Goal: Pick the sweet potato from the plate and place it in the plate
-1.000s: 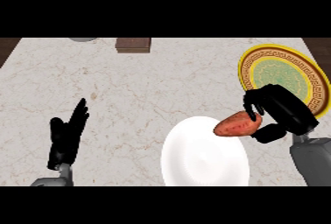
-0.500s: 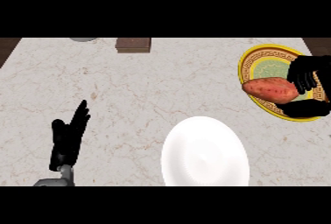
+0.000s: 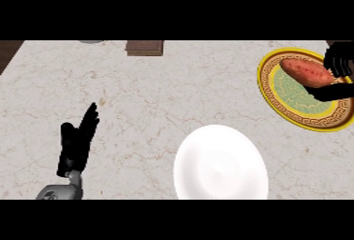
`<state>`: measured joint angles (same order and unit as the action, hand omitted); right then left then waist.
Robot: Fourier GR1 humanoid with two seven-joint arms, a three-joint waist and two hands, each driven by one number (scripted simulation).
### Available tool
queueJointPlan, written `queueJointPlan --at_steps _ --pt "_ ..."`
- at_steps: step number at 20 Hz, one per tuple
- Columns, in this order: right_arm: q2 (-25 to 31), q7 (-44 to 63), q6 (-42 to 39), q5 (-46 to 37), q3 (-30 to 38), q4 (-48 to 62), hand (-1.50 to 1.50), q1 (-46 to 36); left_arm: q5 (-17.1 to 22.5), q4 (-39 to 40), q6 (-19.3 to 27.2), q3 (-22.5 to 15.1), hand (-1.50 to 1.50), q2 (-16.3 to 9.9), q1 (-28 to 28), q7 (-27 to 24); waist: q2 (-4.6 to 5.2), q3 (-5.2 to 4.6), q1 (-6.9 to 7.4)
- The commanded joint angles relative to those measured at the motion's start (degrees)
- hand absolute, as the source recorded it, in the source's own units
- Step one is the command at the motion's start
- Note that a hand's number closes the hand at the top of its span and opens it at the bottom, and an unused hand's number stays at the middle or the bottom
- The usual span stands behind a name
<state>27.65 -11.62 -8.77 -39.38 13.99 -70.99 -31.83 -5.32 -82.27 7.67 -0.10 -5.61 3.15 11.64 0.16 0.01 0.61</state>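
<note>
Marble counter (image 3: 159, 93) – right hand (image 3: 339, 61) curled round sweet potato (image 3: 306, 71) over yellow-rimmed plate (image 3: 276, 101).

You are looking down at a kitchen counter (image 3: 152, 89), and the surface itself tells you so: pale marble-like stone with thin brownish veins, running wide under both hands. Tableware sits on it as it would in a home kitchen: a plain white plate (image 3: 220, 164) well off to the right of the left hand's (image 3: 75, 145) upright fingers, and a yellow-rimmed plate with a green patterned centre (image 3: 304, 101) just beneath the right hand's (image 3: 339, 61) fingers, with a sweet potato (image 3: 306, 71) over it. Far beyond the left fingertips, a brown block (image 3: 144, 47) rests at the counter's back edge.
</note>
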Motion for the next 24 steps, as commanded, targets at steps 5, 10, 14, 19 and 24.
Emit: queueJointPlan --at_steps 5,10,14,19,24 --pt "3.5 -9.0 6.7 -4.8 0.3 23.7 1.50 -8.3 0.3 -4.4 -1.5 -0.4 0.00 -0.6 -0.4 3.3 0.07 0.03 0.40" --pt "5.9 -11.1 2.2 -7.0 -1.3 35.6 1.50 -11.6 0.6 -0.2 -1.2 0.4 0.00 0.2 0.2 -0.8 0.43 0.03 0.81" --pt "6.0 -13.4 -3.4 -8.5 -3.6 42.8 1.50 -13.5 -0.9 -0.3 -0.3 -0.5 0.00 0.5 1.8 1.6 0.57 0.06 1.02" --pt "8.9 -17.6 -3.1 -12.9 -5.6 52.4 -1.50 -16.6 -0.4 -2.5 -1.0 -1.3 0.00 1.0 -0.3 1.5 0.71 0.12 1.97" --pt "9.3 -27.4 -7.2 -7.9 -1.4 54.6 -1.50 -20.5 -2.2 -1.9 0.9 -2.1 0.00 2.0 1.2 2.6 0.80 0.18 1.92"
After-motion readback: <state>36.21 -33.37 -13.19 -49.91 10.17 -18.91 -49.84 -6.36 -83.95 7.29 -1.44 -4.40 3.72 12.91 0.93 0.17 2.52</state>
